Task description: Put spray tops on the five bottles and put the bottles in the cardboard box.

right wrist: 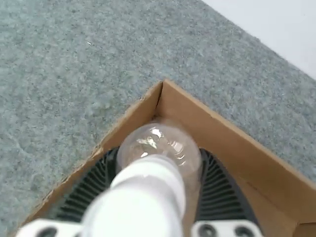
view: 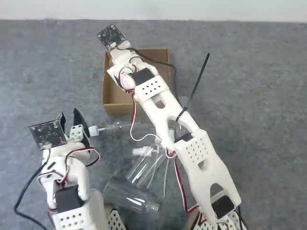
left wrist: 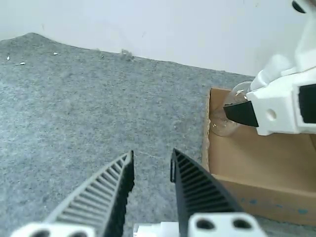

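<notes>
My right gripper (right wrist: 160, 154) is shut on a clear bottle (right wrist: 159, 142) fitted with a white spray top (right wrist: 143, 197), held just inside a corner of the cardboard box (right wrist: 224, 131). The high view has that arm stretched over the box (view: 111, 96), and the left wrist view catches the held bottle (left wrist: 228, 118) at the box (left wrist: 256, 168) wall. My left gripper (view: 70, 120) stands open at the near left, nothing between its black fingers (left wrist: 195, 182). A loose spray top (view: 93, 130) with its tube lies just beside it. Clear bottles (view: 129, 195) lie on the carpet between the arms.
Grey carpet covers the table. Another clear bottle with a white top (view: 142, 152) lies under the right arm (view: 192, 148). A black cable tie (view: 196, 81) sticks up from that arm. Open carpet lies left of the box.
</notes>
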